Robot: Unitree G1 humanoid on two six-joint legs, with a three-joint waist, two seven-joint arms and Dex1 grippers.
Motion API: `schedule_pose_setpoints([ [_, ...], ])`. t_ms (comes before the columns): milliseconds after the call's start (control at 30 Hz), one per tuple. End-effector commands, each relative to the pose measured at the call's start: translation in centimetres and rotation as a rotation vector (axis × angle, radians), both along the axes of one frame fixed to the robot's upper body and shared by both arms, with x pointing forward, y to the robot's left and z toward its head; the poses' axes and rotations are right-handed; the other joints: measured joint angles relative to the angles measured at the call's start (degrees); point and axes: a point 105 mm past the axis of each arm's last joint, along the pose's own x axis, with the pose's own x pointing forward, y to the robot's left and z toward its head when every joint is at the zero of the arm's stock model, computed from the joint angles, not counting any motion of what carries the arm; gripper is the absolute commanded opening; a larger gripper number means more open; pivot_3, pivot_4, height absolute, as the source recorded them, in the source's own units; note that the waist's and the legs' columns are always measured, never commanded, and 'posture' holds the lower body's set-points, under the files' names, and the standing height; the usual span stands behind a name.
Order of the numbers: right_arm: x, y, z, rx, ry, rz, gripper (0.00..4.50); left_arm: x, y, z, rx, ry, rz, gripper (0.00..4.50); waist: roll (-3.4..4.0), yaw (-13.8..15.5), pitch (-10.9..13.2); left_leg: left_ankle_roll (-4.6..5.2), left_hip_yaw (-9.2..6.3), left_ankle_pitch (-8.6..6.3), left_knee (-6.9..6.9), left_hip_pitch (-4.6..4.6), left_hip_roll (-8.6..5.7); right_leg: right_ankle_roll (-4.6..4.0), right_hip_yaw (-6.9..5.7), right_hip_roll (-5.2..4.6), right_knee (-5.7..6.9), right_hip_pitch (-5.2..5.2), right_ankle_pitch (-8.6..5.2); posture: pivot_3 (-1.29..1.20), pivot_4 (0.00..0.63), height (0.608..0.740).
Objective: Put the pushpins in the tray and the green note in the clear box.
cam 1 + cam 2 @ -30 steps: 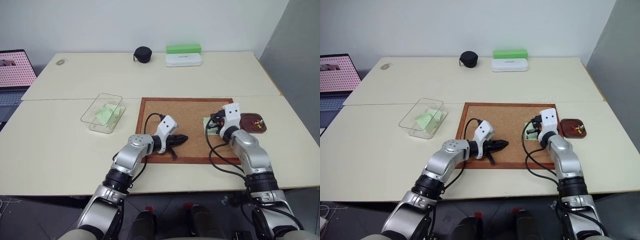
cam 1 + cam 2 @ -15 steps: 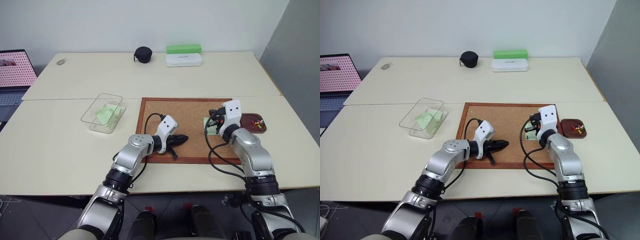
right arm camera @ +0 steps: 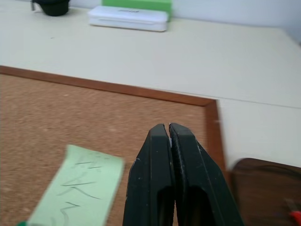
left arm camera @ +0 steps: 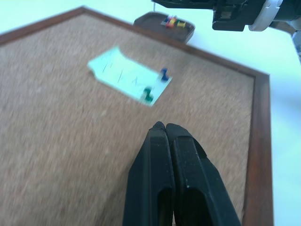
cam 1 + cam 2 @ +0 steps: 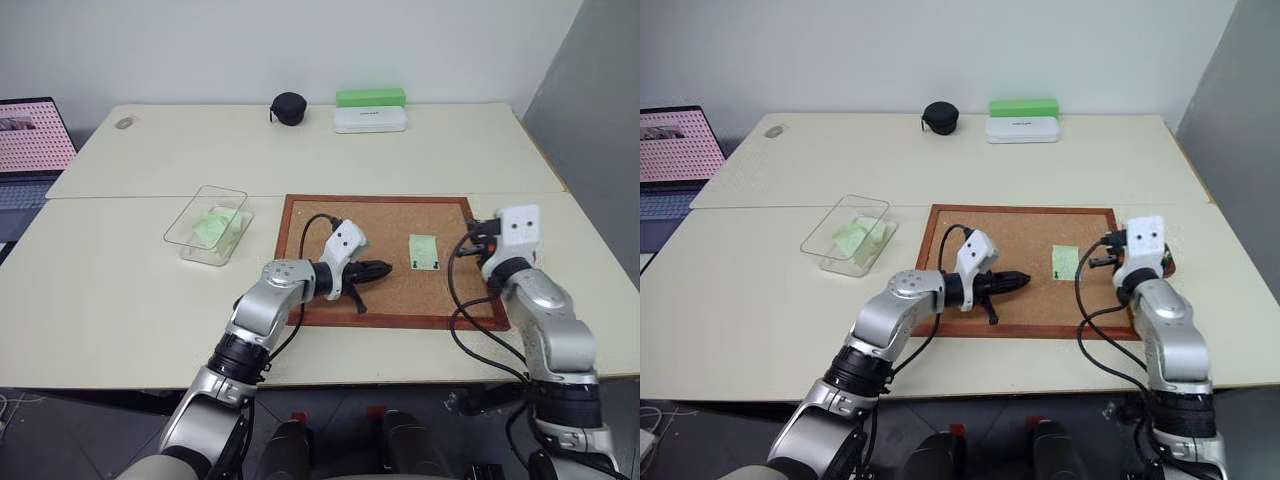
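Both sets of my fingers are clenched on nothing, with the green note pinned to the cork board between them.

My left fingers (image 4: 165, 129) are pressed tight together above the cork board (image 5: 330, 215), pointing toward the green note (image 5: 424, 252), which lies flat near the board's right side with two pushpins (image 4: 155, 84) stuck in one end. My right fingers (image 3: 168, 129) are also shut and empty, poised over the board's right frame edge, the note just beside them on one side and the tray (image 3: 263, 181) on the other. The tray sits on the counter (image 5: 130, 290) just off the board's right edge, holding several coloured pins. The clear box (image 5: 208, 224) stands well to the left of the board, with pale green paper inside.
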Motion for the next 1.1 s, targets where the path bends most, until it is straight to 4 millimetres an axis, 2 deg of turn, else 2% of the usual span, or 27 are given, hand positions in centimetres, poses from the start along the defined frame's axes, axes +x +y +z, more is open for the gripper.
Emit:
schedule_pose_setpoints([
  [33,-0.4,-2.5,1.2,-0.031,-0.032,-0.106,0.00,0.3,0.4,-0.4,0.054,-0.039,0.007,0.00,0.00,-0.07,0.00,0.00,0.00,0.00,0.00,0.01,0.00,0.00,0.00,0.00,0.01,0.00,0.00,0.00,0.150,0.740],
  [200,-0.2,-3.6,1.7,-0.030,-0.041,-0.144,0.00,2.2,1.9,-2.2,0.127,-0.053,0.121,0.00,0.00,-0.05,0.00,0.00,0.01,0.00,0.00,0.00,-0.01,0.00,0.01,0.01,0.00,0.00,0.00,0.00,0.150,0.740],
  [300,-0.1,-3.7,1.6,-0.020,-0.029,-0.142,0.00,1.9,1.7,-3.1,0.130,-0.019,0.103,0.00,0.00,0.12,0.00,0.00,0.00,0.00,0.00,0.00,-0.01,0.00,0.00,0.00,0.00,0.00,0.00,0.00,0.150,0.740],
  [433,0.1,-4.9,0.0,0.004,0.046,-0.178,0.00,1.2,1.5,-5.5,0.146,0.051,0.088,0.00,0.00,0.23,-0.02,0.00,0.01,0.00,0.00,0.03,-0.02,0.00,0.00,-0.02,-0.02,0.05,0.00,0.00,0.150,0.740],
  [667,1.3,-6.6,-0.9,0.018,0.074,-0.209,0.00,1.3,1.7,-5.5,0.136,0.052,0.099,0.00,0.05,0.24,-0.06,0.01,0.03,0.00,0.01,0.04,-0.04,0.00,0.01,-0.03,-0.03,0.08,0.00,0.00,0.150,0.740],
  [1000,3.3,-7.0,-2.4,0.048,0.110,-0.186,0.00,1.5,2.0,-5.3,0.141,0.038,0.113,0.00,0.06,0.19,-0.06,0.01,0.04,0.00,0.01,0.07,-0.04,0.00,0.02,-0.02,-0.02,0.10,0.00,0.00,0.150,0.740],
  [1100,3.5,-7.1,-2.4,0.047,0.108,-0.182,0.62,1.4,2.2,-5.4,0.140,0.039,0.120,0.00,0.06,0.19,-0.07,0.01,0.04,0.00,0.01,0.08,-0.03,0.00,0.02,-0.02,-0.02,0.10,0.00,0.00,0.150,0.740],
])
